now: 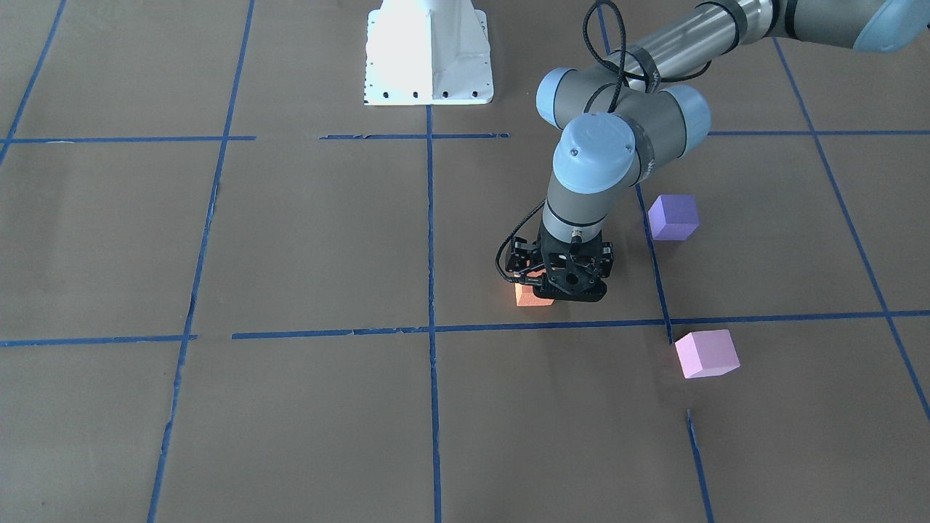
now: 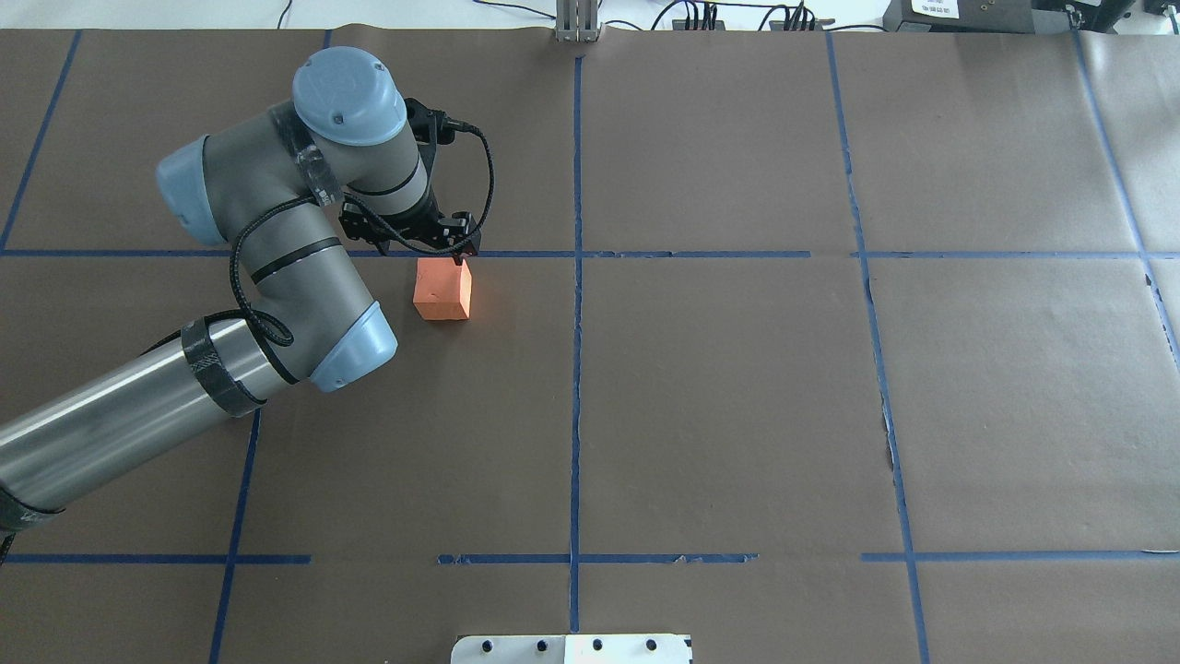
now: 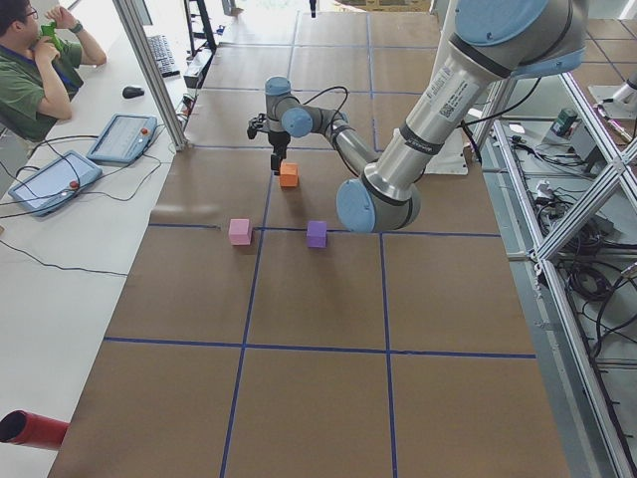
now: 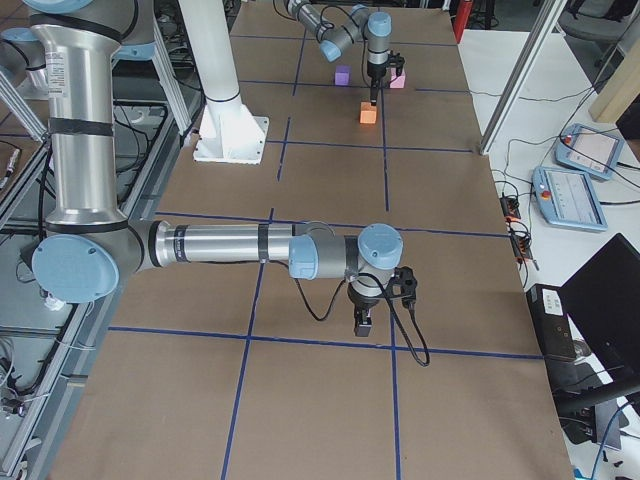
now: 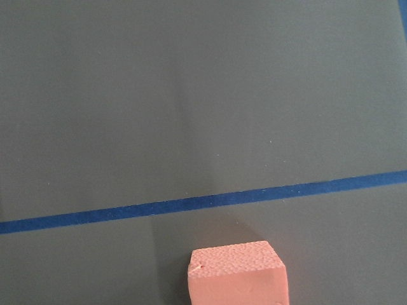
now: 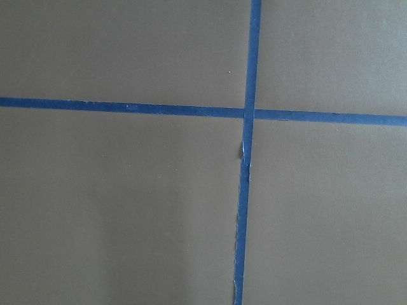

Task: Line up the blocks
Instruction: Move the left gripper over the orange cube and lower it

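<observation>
Gripper (image 2: 458, 254) near orange block (image 2: 443, 291), tape (image 2: 525, 254) alongside

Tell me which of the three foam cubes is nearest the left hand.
The orange foam cube, right at the left hand; the violet-purple foam cube and the pale pink foam cube sit well away.
</observation>
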Tool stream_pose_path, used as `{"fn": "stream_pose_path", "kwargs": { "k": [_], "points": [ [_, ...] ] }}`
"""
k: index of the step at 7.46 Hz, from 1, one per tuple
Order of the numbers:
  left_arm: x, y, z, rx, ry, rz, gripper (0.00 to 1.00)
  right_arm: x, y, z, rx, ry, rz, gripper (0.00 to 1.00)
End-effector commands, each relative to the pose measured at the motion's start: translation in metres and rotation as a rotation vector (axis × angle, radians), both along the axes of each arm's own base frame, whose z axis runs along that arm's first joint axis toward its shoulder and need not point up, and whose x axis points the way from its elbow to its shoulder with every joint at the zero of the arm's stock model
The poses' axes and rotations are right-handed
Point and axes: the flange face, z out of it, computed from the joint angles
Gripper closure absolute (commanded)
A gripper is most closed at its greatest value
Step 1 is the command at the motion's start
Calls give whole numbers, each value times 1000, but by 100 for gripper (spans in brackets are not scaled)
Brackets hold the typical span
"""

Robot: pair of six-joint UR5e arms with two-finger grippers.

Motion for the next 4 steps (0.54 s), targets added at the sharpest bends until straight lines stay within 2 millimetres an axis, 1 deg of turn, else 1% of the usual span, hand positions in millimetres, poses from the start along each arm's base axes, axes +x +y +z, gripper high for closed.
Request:
{"fn": "stream_pose_path", "kwargs": {
  "k": [1, 3, 4],
  "points": [
    [9, 5, 4, -10, -4, 12, 0, 0, 0, 0, 1, 0, -1, 0],
    [18, 12, 0, -11, 18, 12, 0, 0, 0, 0, 1, 0, -1, 0],
    [26, 17, 3, -19, 28, 9, 0, 0, 0, 0, 1, 0, -1, 0]
  ]
}}
